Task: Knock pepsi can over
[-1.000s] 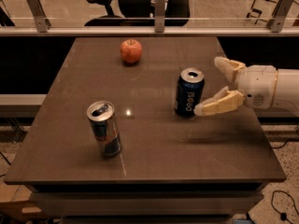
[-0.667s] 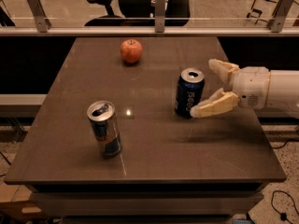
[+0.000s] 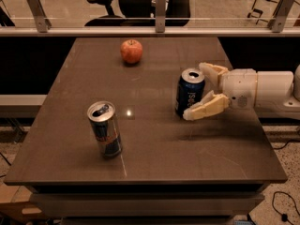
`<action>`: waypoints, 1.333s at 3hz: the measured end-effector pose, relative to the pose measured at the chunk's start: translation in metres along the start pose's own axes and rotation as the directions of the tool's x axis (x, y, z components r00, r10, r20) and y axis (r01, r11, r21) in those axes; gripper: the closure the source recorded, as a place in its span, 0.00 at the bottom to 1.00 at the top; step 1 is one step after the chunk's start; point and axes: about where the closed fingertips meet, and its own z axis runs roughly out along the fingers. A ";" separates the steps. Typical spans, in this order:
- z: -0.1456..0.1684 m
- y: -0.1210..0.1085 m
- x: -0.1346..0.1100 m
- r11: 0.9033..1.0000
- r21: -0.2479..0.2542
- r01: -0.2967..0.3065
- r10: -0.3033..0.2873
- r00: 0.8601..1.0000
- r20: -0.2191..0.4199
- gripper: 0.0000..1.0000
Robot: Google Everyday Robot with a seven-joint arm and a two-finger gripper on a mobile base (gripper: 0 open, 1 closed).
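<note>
The pepsi can (image 3: 190, 93), dark blue with white lettering and a silver top, stands upright on the right half of the dark table (image 3: 154, 139). My gripper (image 3: 198, 92) reaches in from the right, open, with its cream fingers on either side of the can. The near finger (image 3: 205, 108) lies along the can's lower front right; the far finger (image 3: 212, 72) is behind its top right. I cannot tell whether the fingers touch the can.
A slimmer silver-and-blue energy drink can (image 3: 105, 129) stands upright at the front left. A red apple (image 3: 131, 51) sits at the back centre. A glass railing (image 3: 159, 25) and office chairs lie beyond the table's far edge.
My gripper has moved left toward the pepsi can, so its fingers now straddle it. The can still stands upright in the same spot.
</note>
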 end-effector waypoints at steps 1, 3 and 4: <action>0.008 0.001 -0.002 1.000 -0.024 0.014 -0.013 0.999 0.033 0.16; 0.015 0.003 -0.006 0.997 -0.061 0.042 -0.037 0.997 0.072 0.64; 0.017 0.004 -0.007 0.997 -0.065 0.043 -0.039 0.997 0.072 0.87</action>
